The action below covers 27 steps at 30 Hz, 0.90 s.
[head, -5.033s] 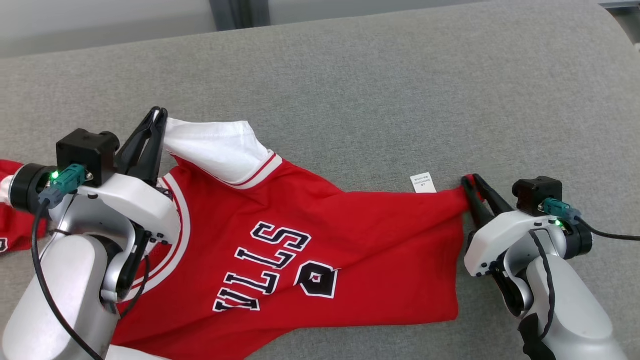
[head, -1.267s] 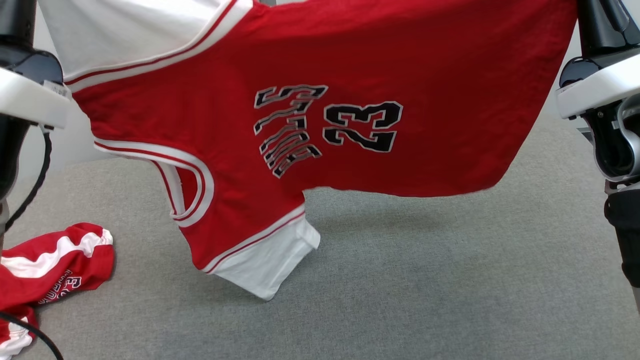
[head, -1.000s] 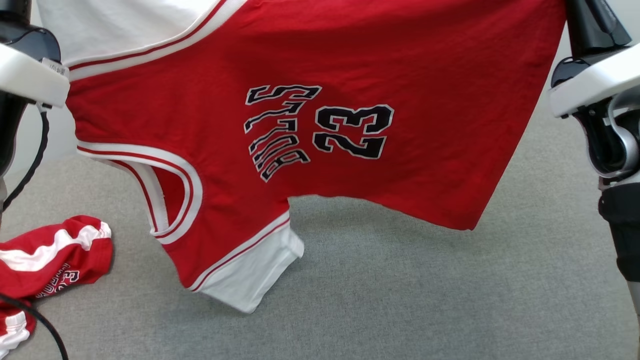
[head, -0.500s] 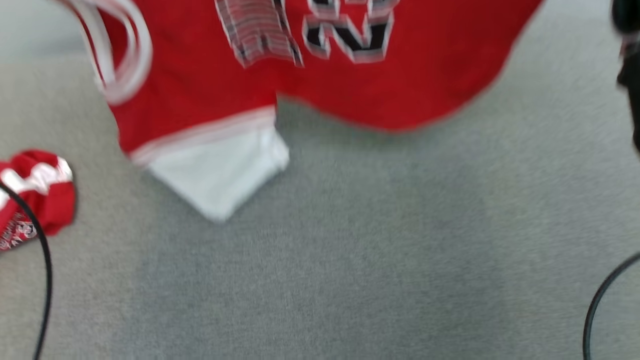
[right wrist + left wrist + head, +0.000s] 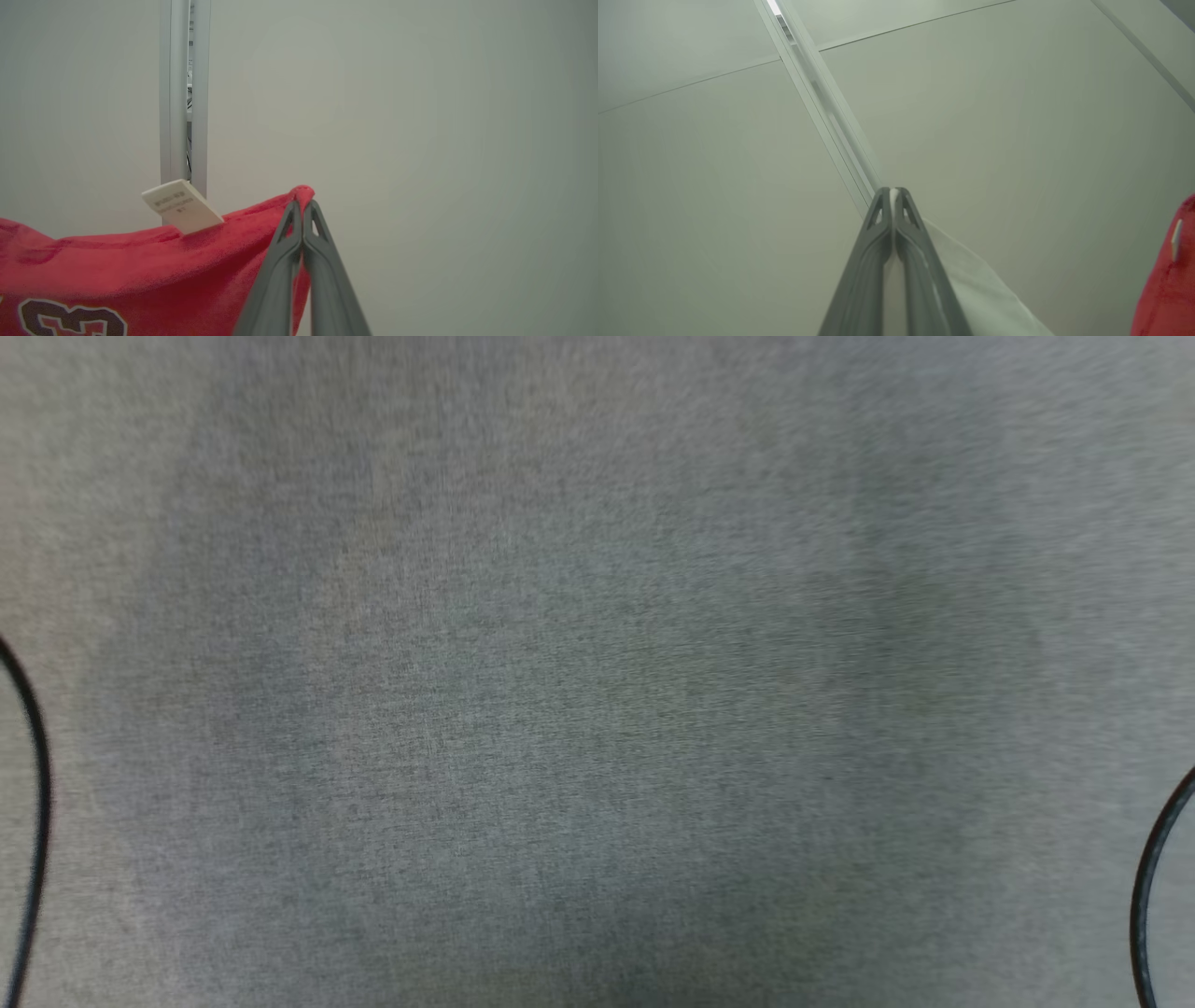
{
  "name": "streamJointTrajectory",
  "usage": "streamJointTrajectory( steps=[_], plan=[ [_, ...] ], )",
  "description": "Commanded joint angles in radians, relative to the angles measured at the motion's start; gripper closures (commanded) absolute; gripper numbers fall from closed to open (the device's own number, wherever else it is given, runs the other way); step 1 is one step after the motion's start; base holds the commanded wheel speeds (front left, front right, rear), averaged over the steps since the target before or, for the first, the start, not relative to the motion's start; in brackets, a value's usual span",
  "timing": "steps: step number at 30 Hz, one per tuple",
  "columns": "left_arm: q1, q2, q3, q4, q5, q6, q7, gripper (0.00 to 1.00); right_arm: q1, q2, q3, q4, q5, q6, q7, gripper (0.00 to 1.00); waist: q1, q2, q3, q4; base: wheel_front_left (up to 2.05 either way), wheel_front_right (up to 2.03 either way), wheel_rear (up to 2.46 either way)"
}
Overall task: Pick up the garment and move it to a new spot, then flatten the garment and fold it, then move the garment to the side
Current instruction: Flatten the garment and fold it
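Observation:
The garment is a red jersey with white sleeves and black numbers. In the right wrist view its red hem corner hangs from my right gripper, which is shut on the corner; a white care label sticks up from the hem. My left gripper is shut on the garment's white sleeve, whose fabric shows between the fingertips and trails to the right; a red edge of the garment shows at that view's right border. Both grippers are raised in front of a pale wall.
In the head view the grey fabric surface lies below, blurred, with a black cable curving at the left edge and another cable at the right. A wall joint strip runs behind the grippers.
The head camera has tilted down: the hanging garment and the red shorts at the left have slid out of the top of its picture. Both grippers stay shut on the garment.

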Motion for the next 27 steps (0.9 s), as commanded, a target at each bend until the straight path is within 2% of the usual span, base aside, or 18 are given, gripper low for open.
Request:
streamJointTrajectory(
  steps=[1,5,10,18,21,22,27],
  plan=[
    [0.039,-0.006,-0.003,-0.016,0.004,-0.008,-0.003,1.0,0.011,-0.012,-0.001,-0.007,-0.012,0.0,-0.002,1.0,0.0,0.0,0.065,0.03,0.0,0.0,0.0],
    [0.13,-0.016,0.01,-0.097,-0.016,-0.025,-0.003,1.0,0.075,-0.041,-0.018,-0.034,-0.03,0.0,-0.002,1.0,0.0,0.0,0.09,0.07,0.0,0.0,0.0],
    [0.342,-0.012,0.044,-0.202,-0.06,-0.034,-0.003,1.0,0.21,-0.082,-0.03,-0.067,-0.019,0.0,-0.002,1.0,0.0,0.0,0.072,0.105,0.0,0.0,0.0],
    [0.804,0.044,0.111,-0.454,-0.096,-0.033,-0.004,1.0,0.519,-0.115,-0.046,-0.226,0.023,0.0,-0.002,1.0,0.0,0.0,-0.038,0.108,0.0,0.0,0.0],
    [0.984,0.056,0.152,-0.553,-0.068,-0.014,-0.003,1.0,0.653,-0.119,-0.074,-0.302,0.034,0.0,-0.002,1.0,0.0,0.0,-0.088,0.104,0.0,0.0,0.0],
    [1.095,0.049,0.174,-0.607,-0.05,0.007,-0.003,1.0,0.741,-0.112,-0.1,-0.352,0.043,0.0,-0.002,1.0,0.0,0.0,-0.122,0.102,0.0,0.0,0.0],
    [1.316,0.018,0.208,-0.685,-0.021,0.048,-0.004,1.0,0.958,-0.095,-0.14,-0.458,0.044,0.0,-0.002,1.0,0.0,0.0,-0.207,0.095,0.0,0.0,0.0]
  ],
)
